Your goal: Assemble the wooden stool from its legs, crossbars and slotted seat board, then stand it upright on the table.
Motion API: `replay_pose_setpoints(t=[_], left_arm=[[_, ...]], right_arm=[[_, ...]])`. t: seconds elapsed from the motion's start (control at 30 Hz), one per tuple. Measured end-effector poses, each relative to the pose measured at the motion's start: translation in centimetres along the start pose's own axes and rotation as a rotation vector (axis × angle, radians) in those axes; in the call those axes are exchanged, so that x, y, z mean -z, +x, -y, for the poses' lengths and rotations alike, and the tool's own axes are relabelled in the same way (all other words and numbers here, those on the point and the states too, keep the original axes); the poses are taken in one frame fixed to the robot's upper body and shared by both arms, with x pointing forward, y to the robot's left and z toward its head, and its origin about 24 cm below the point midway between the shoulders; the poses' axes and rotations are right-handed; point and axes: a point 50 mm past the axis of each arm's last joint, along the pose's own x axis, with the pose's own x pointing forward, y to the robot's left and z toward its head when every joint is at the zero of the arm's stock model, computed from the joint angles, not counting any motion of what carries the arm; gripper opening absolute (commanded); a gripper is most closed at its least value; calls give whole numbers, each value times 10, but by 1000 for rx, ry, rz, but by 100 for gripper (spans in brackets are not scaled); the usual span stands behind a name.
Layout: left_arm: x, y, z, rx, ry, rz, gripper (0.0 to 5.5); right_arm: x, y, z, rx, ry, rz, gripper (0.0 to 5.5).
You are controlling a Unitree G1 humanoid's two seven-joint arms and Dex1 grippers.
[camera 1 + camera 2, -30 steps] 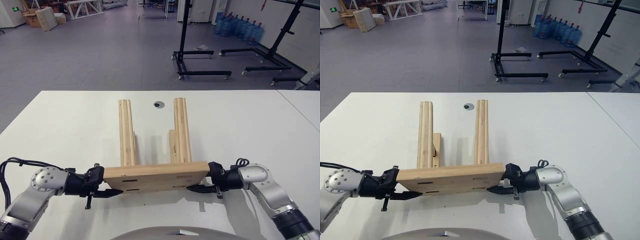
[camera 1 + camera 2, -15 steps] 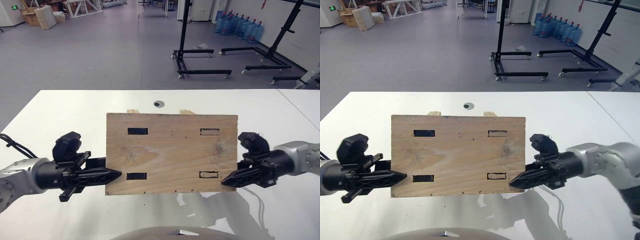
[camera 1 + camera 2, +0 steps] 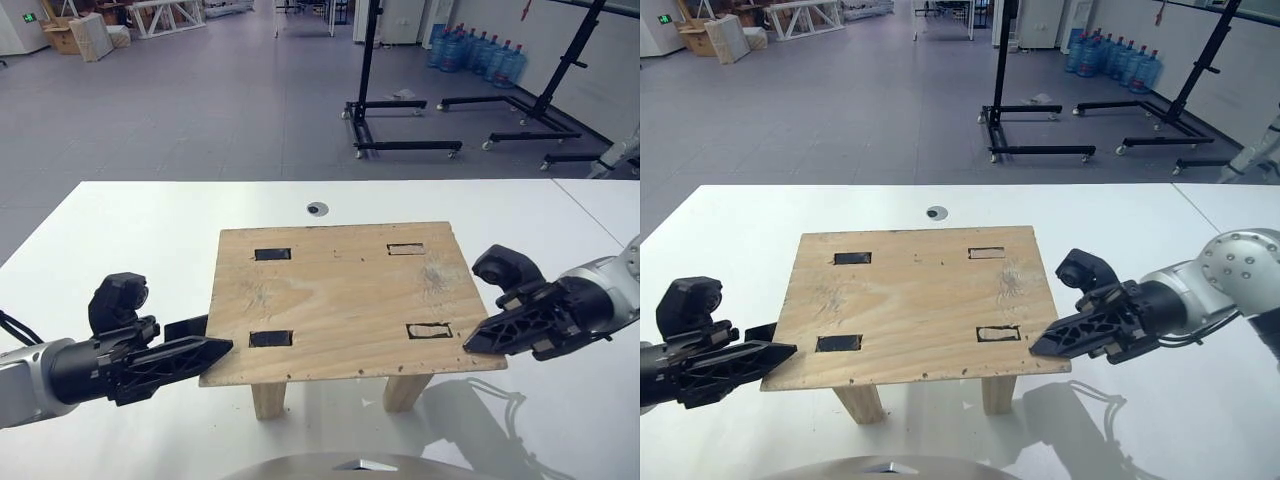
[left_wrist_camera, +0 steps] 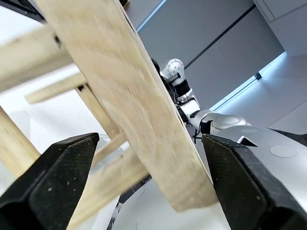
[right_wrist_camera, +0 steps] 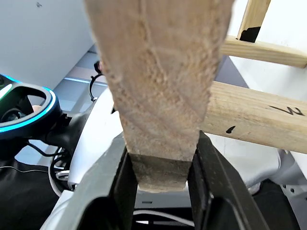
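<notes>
The assembled wooden stool stands seat-up on the white table [image 3: 120, 230]. Its slotted seat board [image 3: 340, 300] faces me, and two front legs [image 3: 267, 398] show under the near edge. My left gripper [image 3: 215, 348] is at the board's left edge. In the left wrist view its fingers [image 4: 53, 187] stand open, with the board [image 4: 129, 105] slanting through the gap and a space beside it. My right gripper [image 3: 478, 343] is shut on the board's right edge. Its fingers [image 5: 120, 191] press on both faces of the board [image 5: 158, 86], and a crossbar [image 5: 254, 120] shows behind.
A small round grommet [image 3: 317, 209] is set in the table behind the stool. A second table [image 3: 610, 200] adjoins at the right. Black wheeled racks [image 3: 405, 120] stand on the floor beyond. Bare table lies on both sides of the stool.
The stool has turned from lying on its side, through seat-facing-me, to seat up with its legs down. Both grippers rose and swung outward with the board's edges.
</notes>
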Motion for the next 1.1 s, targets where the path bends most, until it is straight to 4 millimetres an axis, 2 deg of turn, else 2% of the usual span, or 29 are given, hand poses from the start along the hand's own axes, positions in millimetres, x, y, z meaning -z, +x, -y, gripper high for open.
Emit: replay_pose_setpoints(t=[0.1, 0.27, 0.4, 0.53, 0.67, 0.73, 0.8, 0.87, 0.93, 1.03, 1.1], left_arm=[[-2, -11, -11, -57, -5, 22, 396], [-2, -32, -31, -213, -23, 16, 396], [-6, -35, -32, -205, -12, 13, 396], [-7, -35, -30, -185, 9, 15, 396], [-10, -40, -23, -190, 98, 107, 396], [1, -47, -14, -199, 90, 119, 396], [21, -45, -1, -158, 38, 99, 396], [40, -34, 17, -53, -33, 83, 396], [53, -23, 28, 25, -89, 63, 396], [56, -6, 21, 65, -110, 49, 396], [48, 6, 4, 70, -67, 48, 396]], right_arm=[[-8, 0, 3, 3, -34, 30, 214], [-11, -4, 5, -18, -17, 77, 311], [-11, -4, 1, -36, -28, 83, 381], [0, -12, 2, -25, -26, 137, 451], [17, -11, 10, 28, -123, 223, 451], [26, -11, 11, 29, -193, 317, 451], [45, 3, 15, 19, -223, 327, 451], [64, 22, 21, -2, -236, 317, 451], [73, 37, 26, -3, -260, 309, 451], [74, 47, 33, 4, -311, 317, 451], [61, 56, 49, 58, -394, 359, 451]])
